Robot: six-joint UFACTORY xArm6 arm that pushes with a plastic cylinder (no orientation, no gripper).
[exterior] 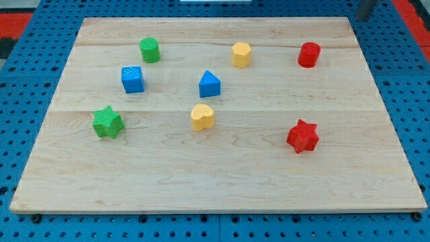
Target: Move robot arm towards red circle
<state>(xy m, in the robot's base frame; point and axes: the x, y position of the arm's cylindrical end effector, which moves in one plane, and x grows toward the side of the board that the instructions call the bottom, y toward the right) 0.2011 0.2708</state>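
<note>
Rod (367, 9) cropped, my tip visible.

Cube (132, 78) left of triangle (209, 85), heart (201, 116) below it, possibly hexagon (241, 54) above-right, on board (222, 175)

A rectangular wooden board (222, 181) fills most of the view — light, pale grain, made of planks joined along seams that run from the view's left to the view's right. It rests on a blue perforated surface (27, 87) with a regular grid of holes, exposed on all sides of the board. Red areas (13, 23) show at both top corners. Lighting is even — shadows are short and soft.
</note>
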